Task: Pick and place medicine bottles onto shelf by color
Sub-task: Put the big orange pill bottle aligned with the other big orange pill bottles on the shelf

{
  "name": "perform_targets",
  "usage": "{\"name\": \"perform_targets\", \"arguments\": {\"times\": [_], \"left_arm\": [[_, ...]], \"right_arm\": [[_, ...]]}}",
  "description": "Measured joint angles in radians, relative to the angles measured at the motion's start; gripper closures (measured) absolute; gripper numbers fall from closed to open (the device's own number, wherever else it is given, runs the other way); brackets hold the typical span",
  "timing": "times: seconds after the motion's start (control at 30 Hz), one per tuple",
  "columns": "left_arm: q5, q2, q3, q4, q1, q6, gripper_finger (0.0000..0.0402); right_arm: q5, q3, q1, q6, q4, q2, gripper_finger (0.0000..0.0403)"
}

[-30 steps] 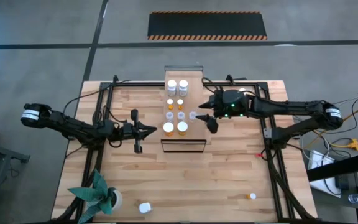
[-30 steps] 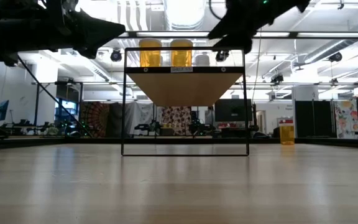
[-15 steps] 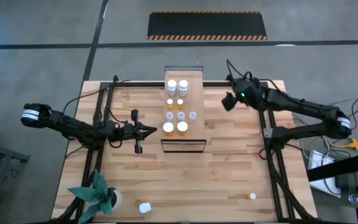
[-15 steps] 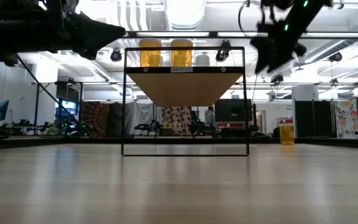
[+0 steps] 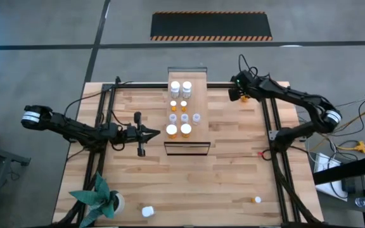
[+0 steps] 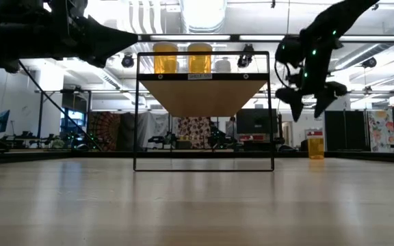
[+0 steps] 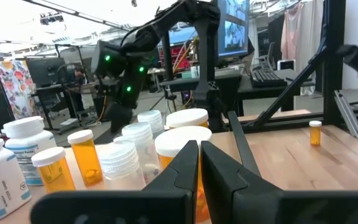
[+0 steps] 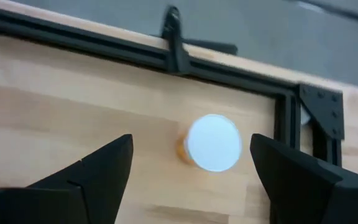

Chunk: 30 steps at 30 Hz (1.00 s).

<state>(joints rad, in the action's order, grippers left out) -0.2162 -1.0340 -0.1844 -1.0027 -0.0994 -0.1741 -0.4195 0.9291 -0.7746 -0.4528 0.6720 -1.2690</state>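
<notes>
Swung away from the long pale-wood shelf with thin dark frame (image 5: 199, 88) out to the far right corner of the butcher-block worktop (image 5: 233, 177): right hand (image 5: 236, 95), emptied at the shelf by the look of it, now spread wide and poised over a small orange medicine bottle with white cap (image 8: 213, 142) standing upright between the fingers, not yet touched. Reads as one placement done and the next pick starting.

Nearest edge: green plant in white pot (image 5: 100, 197) at the left corner, a loose white bottle (image 5: 147, 211) just beside it, a loose small orange bottle (image 5: 256, 199) near the right rail. Both still to collect. Plenty of bare wood between them.

Mid-worktop: left hand (image 5: 152, 132) pressed together, holding nothing, parked just left of the shelf's near end. Waiting.

On the shelf: two big orange bottles (image 5: 179, 130) at the near end, smaller orange and clear ones in the middle, two white bottles (image 5: 181, 86) at the far end. Free board along the right side and behind the white bottles.

Far corner: tight. Target bottle near the black metal frame corner (image 8: 309, 102) and the worktop's back edge. Likely needs a straight descent and straight lift; sideways room only toward the shelf.
</notes>
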Motion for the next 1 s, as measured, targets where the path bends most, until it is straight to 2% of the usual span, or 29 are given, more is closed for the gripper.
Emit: {"name": "perform_targets", "arguments": {"times": [0.3, 0.53, 0.83, 1.0], "left_arm": [[0.002, 0.000, 0.000, 0.002, 0.000, -0.015, 0.0400], [0.002, 0.000, 0.000, 0.002, 0.000, -0.016, 0.0400], [0.002, 0.000, 0.000, 0.003, 0.000, -0.016, 0.0400], [0.002, 0.000, 0.000, 0.004, 0.000, -0.016, 0.0400]], "right_arm": [[0.006, 0.000, -0.122, -0.059, -0.015, -0.119, 0.0085], [0.070, 0.000, -0.149, -0.054, -0.065, -0.170, 0.0092], [0.084, 0.000, -0.160, -0.043, -0.068, -0.205, 0.0123], [0.091, 0.000, -0.160, -0.025, -0.068, -0.217, 0.0158]]}}
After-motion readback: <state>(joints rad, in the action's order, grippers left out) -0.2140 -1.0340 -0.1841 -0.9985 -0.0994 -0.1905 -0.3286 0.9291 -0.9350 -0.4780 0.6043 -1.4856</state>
